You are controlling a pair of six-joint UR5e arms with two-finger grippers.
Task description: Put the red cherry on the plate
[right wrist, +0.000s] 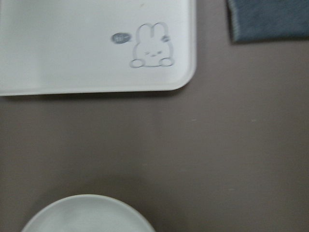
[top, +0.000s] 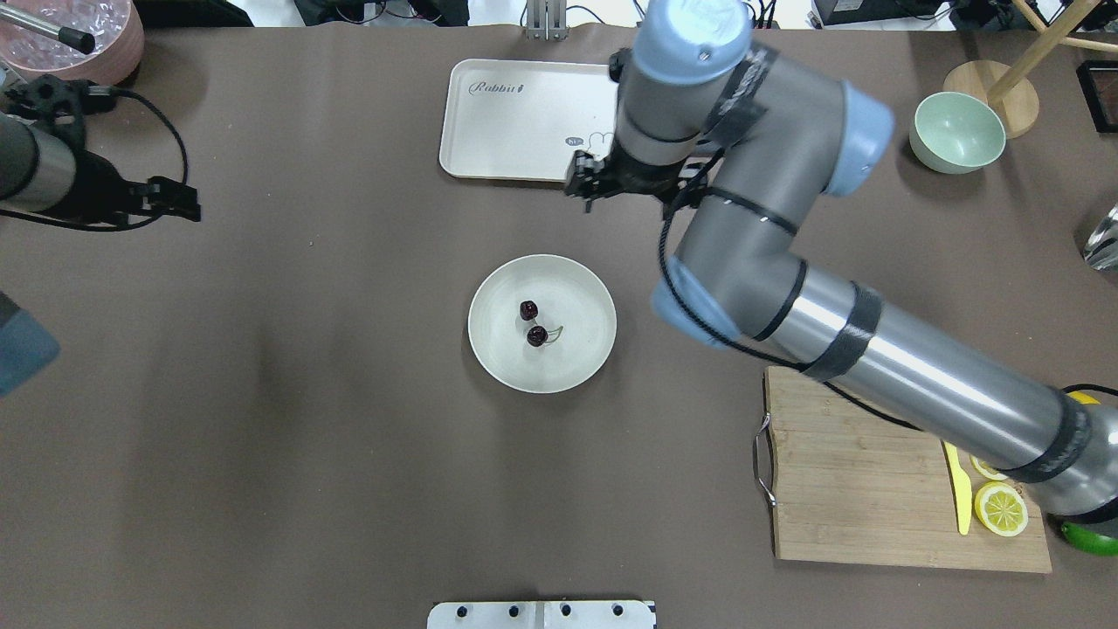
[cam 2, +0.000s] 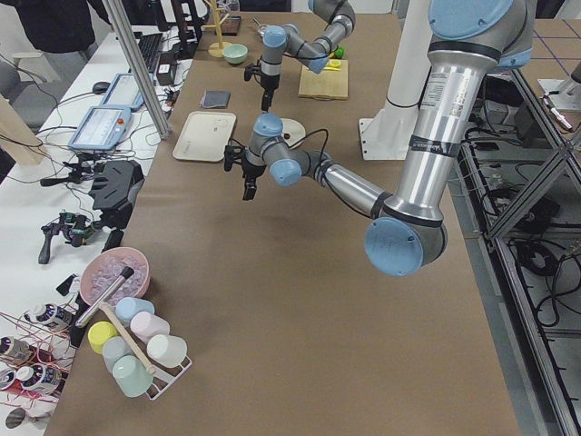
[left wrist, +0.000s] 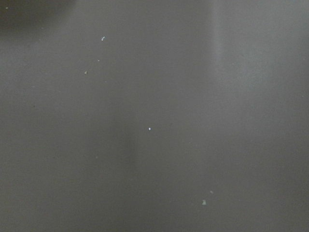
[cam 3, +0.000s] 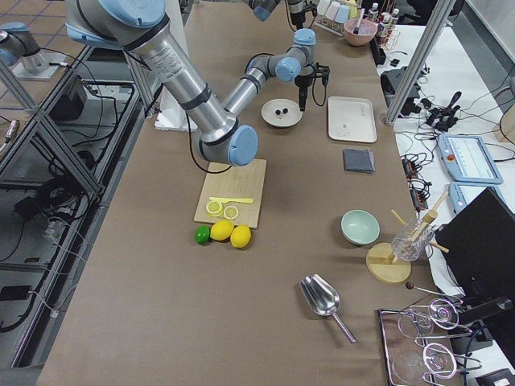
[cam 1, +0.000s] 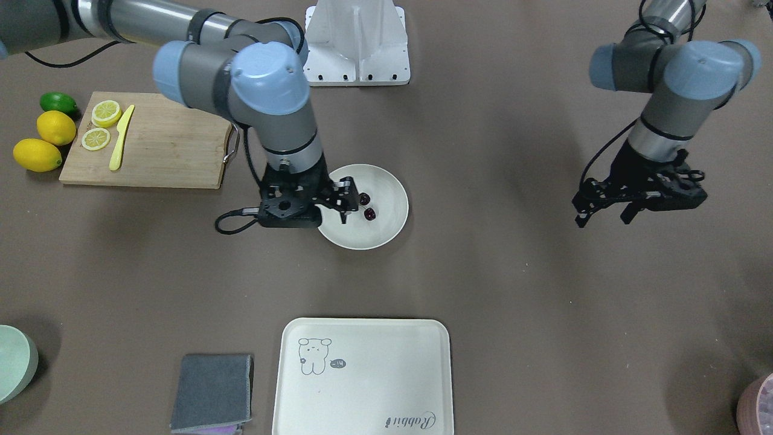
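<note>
The red cherry (cam 1: 369, 212) (top: 537, 335), two dark glossy fruits joined by thin stems, lies free inside the round cream plate (cam 1: 386, 232) (top: 576, 367) at mid-table. My right gripper (cam 1: 346, 200) (top: 587, 187) hangs open above the plate's edge on the tray side, nothing between its fingers. The right wrist view shows only the plate's rim (right wrist: 87, 215) at the bottom, with no cherry in it. My left gripper (cam 1: 604, 216) hovers open and empty over bare table far from the plate. Only brown table surface shows in the left wrist view.
A cream tray with a rabbit drawing (cam 1: 362, 374) (right wrist: 72, 48) and a grey cloth (cam 1: 212, 391) lie beyond the plate. A wooden cutting board (cam 1: 157, 145) with lemon slices and a yellow knife, lemons (cam 1: 55, 127) and a lime lie on my right side. A mint bowl (top: 956, 131) stands far right.
</note>
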